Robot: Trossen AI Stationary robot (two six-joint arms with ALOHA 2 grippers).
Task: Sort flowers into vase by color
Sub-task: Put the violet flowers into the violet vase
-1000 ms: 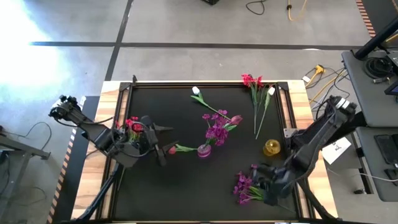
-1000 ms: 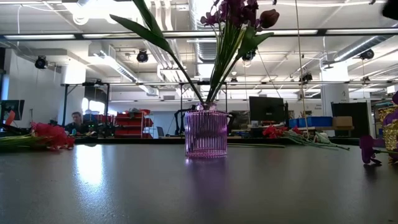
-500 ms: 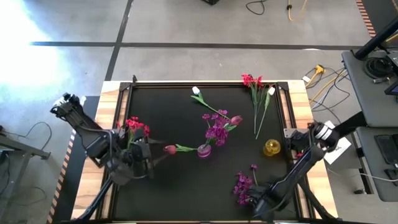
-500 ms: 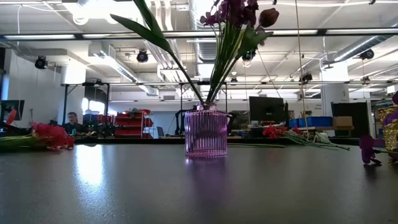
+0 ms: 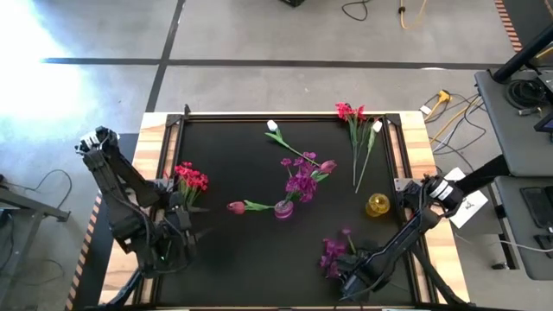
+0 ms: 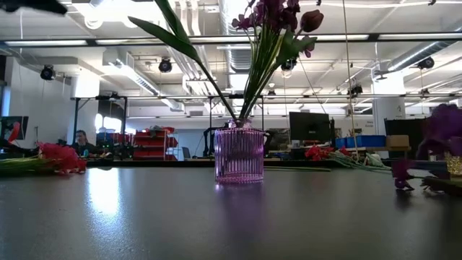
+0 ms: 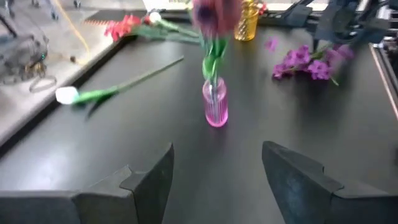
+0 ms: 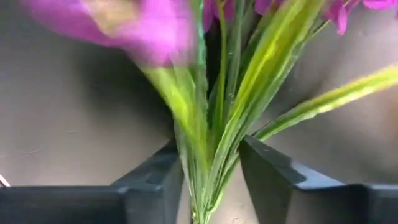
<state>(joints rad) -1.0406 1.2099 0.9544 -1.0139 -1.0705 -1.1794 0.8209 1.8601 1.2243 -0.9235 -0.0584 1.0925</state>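
A bunch of purple flowers [image 5: 333, 255] lies on the black table near its front right. My right gripper [image 5: 347, 275] comes down on its green stems [image 8: 214, 118]. A purple vase [image 5: 283, 209] in the middle holds purple flowers and a pink tulip. A yellow vase [image 5: 378, 205] stands to the right. Red flowers [image 5: 190, 178] lie on the left. A white bud [image 5: 273, 126] and red flowers [image 5: 350, 112] lie at the back. My left gripper [image 7: 217, 162] is open near the front left and faces the purple vase [image 7: 215, 107], nothing between its fingers. My right gripper has the purple bunch's green stems [image 8: 205, 168] between its two fingers [image 8: 155, 174], below the blooms, several stems and leaves together. The fingers point down from above and lie across the stems. The bunch lies on the table.
The table's raised frame [image 5: 406, 155] runs along its sides. Bare black mat [image 5: 251, 259] lies between the two arms at the front. In the low view the purple vase [image 6: 239, 154] stands mid-table and the purple blooms [image 6: 442, 130] show at the right.
My right gripper has gone down and toward the near edge onto the purple bunch, tipping to point down; the bunch has shifted a little to the left. My left gripper has swung away from the red flowers toward the near left corner and sunk.
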